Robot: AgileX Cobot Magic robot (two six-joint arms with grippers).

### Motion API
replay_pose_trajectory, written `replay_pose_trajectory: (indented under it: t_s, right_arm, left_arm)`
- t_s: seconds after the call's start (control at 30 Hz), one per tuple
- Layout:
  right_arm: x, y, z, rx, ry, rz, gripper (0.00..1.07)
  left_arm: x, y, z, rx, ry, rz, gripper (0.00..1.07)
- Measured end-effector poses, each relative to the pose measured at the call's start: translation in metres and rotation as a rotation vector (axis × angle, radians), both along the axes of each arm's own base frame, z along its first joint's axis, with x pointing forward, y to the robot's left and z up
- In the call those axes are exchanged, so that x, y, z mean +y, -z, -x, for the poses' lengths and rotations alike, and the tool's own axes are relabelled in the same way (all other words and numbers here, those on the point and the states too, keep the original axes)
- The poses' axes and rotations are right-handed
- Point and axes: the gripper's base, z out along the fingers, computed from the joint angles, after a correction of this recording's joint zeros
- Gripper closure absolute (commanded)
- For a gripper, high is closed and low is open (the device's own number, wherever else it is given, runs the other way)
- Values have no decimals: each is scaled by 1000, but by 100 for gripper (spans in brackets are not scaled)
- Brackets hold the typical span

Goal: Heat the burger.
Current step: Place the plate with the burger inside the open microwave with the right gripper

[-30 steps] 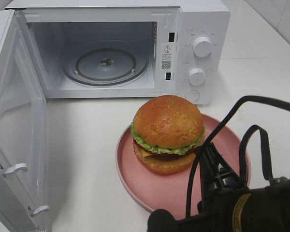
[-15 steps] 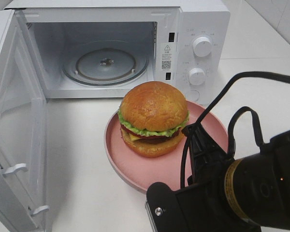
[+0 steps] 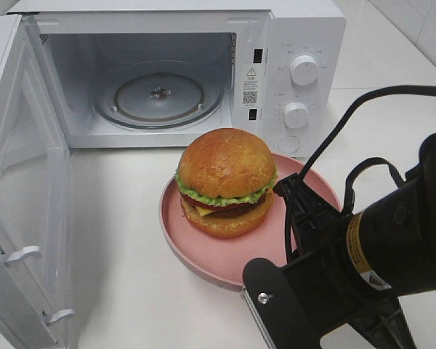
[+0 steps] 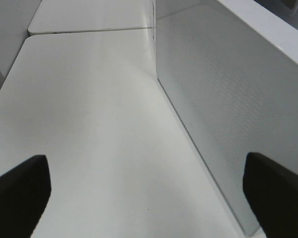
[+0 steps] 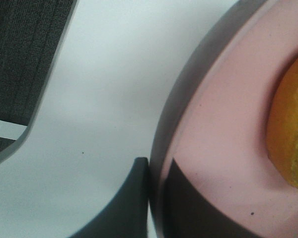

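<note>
The burger [image 3: 225, 182], with a golden-brown bun, green lettuce, tomato, cheese and dark patty, sits on a round pink plate [image 3: 203, 254] in front of the open microwave [image 3: 160, 94]. My right gripper [image 3: 289, 193] is shut on the plate's right rim. In the right wrist view its fingers [image 5: 131, 203] clamp the pink rim [image 5: 213, 114] from both sides, with the bun's edge [image 5: 290, 139] beside them. My left gripper [image 4: 146, 198] is open and empty over bare table, next to the microwave door's outer face [image 4: 238, 99]. It does not show in the exterior high view.
The microwave door [image 3: 22, 196] stands wide open on the left. A glass turntable [image 3: 158, 96] lies inside the cavity. Two knobs [image 3: 304, 70] sit on the right panel. White table [image 3: 123, 291] lies in front of the microwave.
My right gripper has carried the plate and burger left and toward the microwave opening. The right arm has swung up in the view. The door has not moved.
</note>
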Motion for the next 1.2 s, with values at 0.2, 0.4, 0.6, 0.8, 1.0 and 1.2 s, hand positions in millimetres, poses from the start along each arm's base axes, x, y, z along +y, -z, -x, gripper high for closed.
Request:
replay_pose_trajectory:
  t_s: [0.2,0.4,0.6,0.8,1.0,1.2]
  right_arm:
    - [-3,1,-5,24,-44,-3,107]
    - [-9,1,-14,50,-88,-18,107]
    - [-13,1,-23,70,-90,-74,107]
    - [-16,0,-28,84,-99,-100,107]
    - [-17,-3,-33,62,-119,-99,107]
    - [-16,-5,-36,17,-149,-90,107]
  left_arm:
    - [0,0,0,0,0,0,9]
    - [0,0,0,0,0,0,9]
    - [0,0,0,0,0,0,9]
    - [0,0,0,0,0,0,9]
    - [0,0,0,0,0,0,9]
    - [0,0,0,0,0,0,9]
